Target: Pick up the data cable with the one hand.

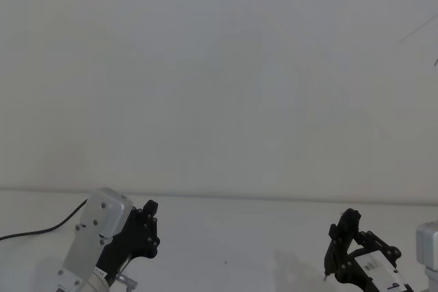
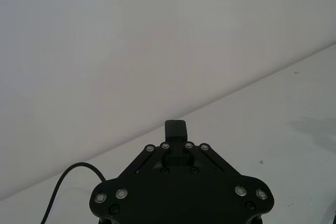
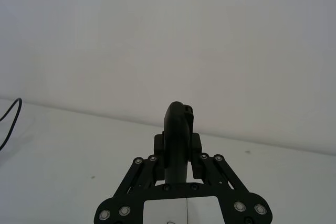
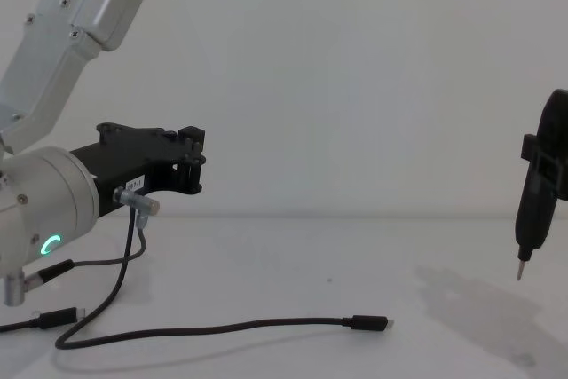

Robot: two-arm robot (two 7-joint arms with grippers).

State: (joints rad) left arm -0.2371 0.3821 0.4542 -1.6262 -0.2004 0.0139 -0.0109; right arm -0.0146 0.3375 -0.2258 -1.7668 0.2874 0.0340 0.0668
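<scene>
The data cable (image 4: 222, 327) lies on the white table as a long thin black cord. One plug (image 4: 368, 323) rests near the middle and the other plug (image 4: 59, 317) at the left. My left gripper (image 4: 192, 162) hangs above the cable's left part, clear of it, with its fingers (image 2: 176, 129) pressed together and nothing between them. The same left gripper (image 1: 148, 227) sits low at the left in the head view. My right gripper (image 1: 340, 241) stays at the right, shut on a slim black tool (image 4: 538, 197) with a pointed metal tip.
A short grey wire with an angled silver connector (image 4: 137, 202) hangs under my left wrist. A thin black cord (image 1: 41, 230) runs off to the left behind that arm. A plain white wall (image 1: 219, 66) stands behind the table (image 4: 355, 255).
</scene>
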